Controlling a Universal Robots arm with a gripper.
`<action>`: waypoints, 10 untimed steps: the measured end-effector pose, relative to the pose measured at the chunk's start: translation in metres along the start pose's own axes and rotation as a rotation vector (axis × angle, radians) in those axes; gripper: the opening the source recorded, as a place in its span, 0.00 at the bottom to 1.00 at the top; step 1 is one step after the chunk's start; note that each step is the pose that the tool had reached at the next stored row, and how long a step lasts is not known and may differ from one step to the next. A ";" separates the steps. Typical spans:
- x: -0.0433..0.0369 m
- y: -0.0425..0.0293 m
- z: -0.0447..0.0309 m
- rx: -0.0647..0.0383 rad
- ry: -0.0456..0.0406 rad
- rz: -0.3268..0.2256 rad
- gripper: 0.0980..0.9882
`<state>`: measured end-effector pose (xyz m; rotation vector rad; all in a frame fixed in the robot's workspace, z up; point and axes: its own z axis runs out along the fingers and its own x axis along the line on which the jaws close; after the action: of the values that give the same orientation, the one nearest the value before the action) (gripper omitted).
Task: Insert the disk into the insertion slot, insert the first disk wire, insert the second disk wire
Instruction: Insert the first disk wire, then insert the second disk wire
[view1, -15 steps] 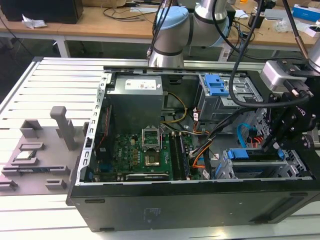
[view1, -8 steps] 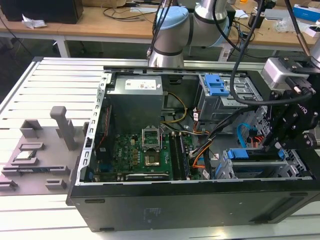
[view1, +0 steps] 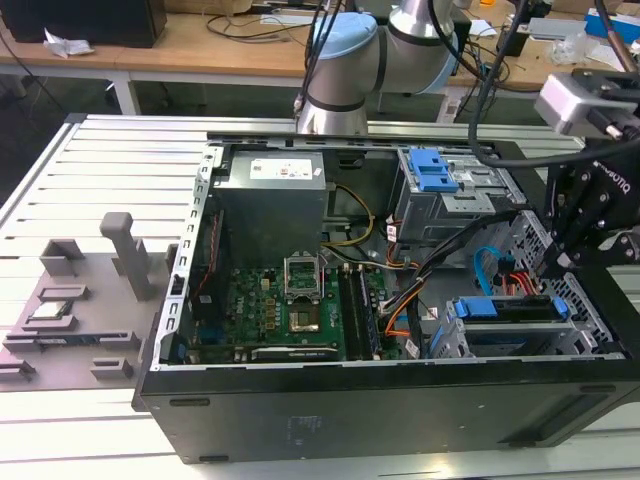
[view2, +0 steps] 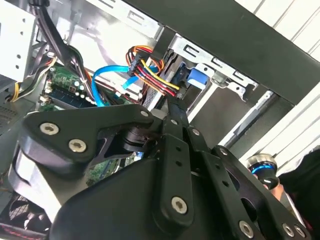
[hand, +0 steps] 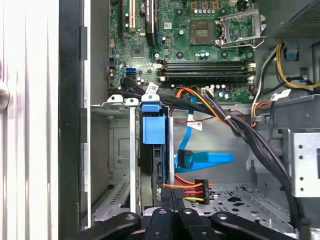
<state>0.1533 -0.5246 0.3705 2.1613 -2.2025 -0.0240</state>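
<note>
At the left of the exterior view some grey fixtures (view1: 95, 290) lie on the slatted table (view1: 120, 160). Next comes the open computer case (view1: 400, 400), with the power supply (view1: 272, 200) at upper centre. It carries a white label, but the print is too small for me to read. To the right stands the grey bay with the blue latch (view1: 432, 170). At the lower right the disk (view1: 505, 308) sits in its blue frame inside the insertion slot (view1: 592, 325), so this step looks done. In the first wrist view the disk is seen on edge, so I can say nothing of its own label. At the far right the gripper (view1: 548, 272) reaches down behind the disk. There is white lettering on its body, which I leave unread. In both wrist views its fingers (hand: 166, 200) are drawn together, and they seem to rest empty against the plug end of the coloured wire bundle (hand: 192, 189) just at the disk's rear edge. The blue flat cable (hand: 207, 160) lies beside it; I cannot tell if it is plugged in. I judge the disk to be stiff, dense and sensitive to knocks, best held by the plastic frame. The wires are soft and will bend away, so the hard plug body is the right place to hold, not the strands.
</note>
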 end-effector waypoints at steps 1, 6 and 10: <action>0.0000 0.0002 -0.0035 0.000 0.0001 0.000 0.01; 0.0001 0.0002 -0.0044 0.000 0.0000 0.000 0.01; 0.0001 0.0002 -0.0045 0.000 0.0000 0.000 0.08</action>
<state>0.1533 -0.5246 0.3750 2.1613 -2.2024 -0.0240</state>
